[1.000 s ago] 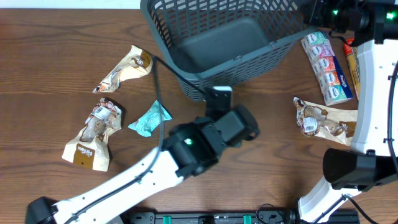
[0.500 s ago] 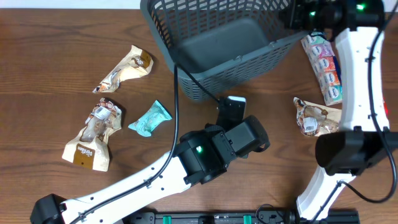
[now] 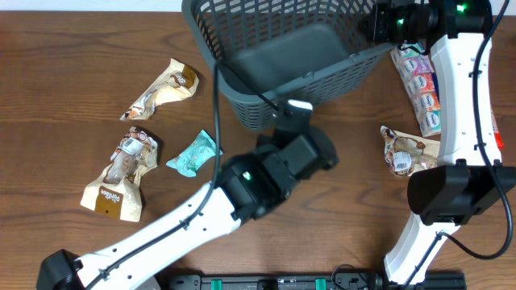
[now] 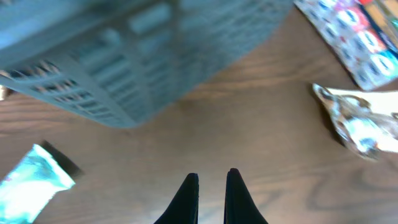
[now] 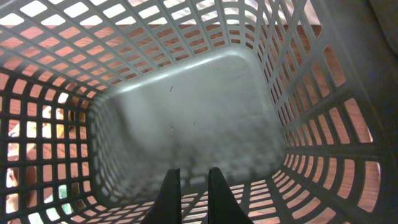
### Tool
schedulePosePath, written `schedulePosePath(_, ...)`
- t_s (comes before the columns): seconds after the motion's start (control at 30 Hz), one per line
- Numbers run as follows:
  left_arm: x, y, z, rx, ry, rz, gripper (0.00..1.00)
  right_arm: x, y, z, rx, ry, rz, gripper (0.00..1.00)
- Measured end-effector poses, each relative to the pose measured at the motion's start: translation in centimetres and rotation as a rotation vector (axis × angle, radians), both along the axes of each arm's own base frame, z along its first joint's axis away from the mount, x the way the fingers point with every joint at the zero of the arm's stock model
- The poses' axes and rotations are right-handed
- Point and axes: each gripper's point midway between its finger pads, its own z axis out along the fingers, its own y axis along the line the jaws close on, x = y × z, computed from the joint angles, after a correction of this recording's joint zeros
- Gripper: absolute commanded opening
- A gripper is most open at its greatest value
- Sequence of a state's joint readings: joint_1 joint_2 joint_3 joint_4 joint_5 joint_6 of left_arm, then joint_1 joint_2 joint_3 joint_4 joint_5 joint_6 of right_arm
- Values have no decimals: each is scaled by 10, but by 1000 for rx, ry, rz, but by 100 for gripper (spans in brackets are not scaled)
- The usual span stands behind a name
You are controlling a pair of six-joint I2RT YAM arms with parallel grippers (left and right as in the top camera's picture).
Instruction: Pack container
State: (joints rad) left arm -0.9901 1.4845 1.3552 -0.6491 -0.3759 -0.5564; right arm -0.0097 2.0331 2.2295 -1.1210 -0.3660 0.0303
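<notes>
The basket [image 3: 242, 109] stands at the far middle of the table [image 3: 64, 64]; inside it only its own bare grey floor shows; the right gripper [image 5: 193, 186] hangs over its opening, fingers almost pressed together, pinching nothing; the left gripper [image 4: 210, 186] hovers over the wood just beside the basket's near corner, fingers likewise close and holding nothing; a teal packet [image 4: 31, 186] lies outside the basket.

Container [image 3: 339, 76] at table's [image 3: 64, 72] far edge, loose packets [image 3: 193, 155] left of it, more packets [image 3: 415, 153] right of it
</notes>
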Motion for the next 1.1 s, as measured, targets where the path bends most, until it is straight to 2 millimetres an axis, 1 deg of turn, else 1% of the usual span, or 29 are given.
schedulePosePath(0.17, 14, 14, 1, 19, -12, 32, 6, 0, 0, 0, -8, -5, 10, 1)
schedulePosePath(0.27, 18, 15, 2, 16, -19, 35, 6, -1, -2, -1, -18, -1, 7, 1)
schedulePosePath(0.5, 22, 11, 5, -5, -36, 37, 6, -3, -5, -5, -45, 14, 4, 1)
schedulePosePath(0.77, 28, 9, -12, 33, -11, 43, 6, -12, -8, -12, -72, 51, 12, 1)
schedulePosePath(0.93, 39, 21, -13, 49, -14, 65, 6, -16, -9, -15, -79, 69, 17, 1)
schedulePosePath(1.1, 44, 26, -13, 62, -18, 71, 6, -20, -10, -17, -83, 88, 17, 1)
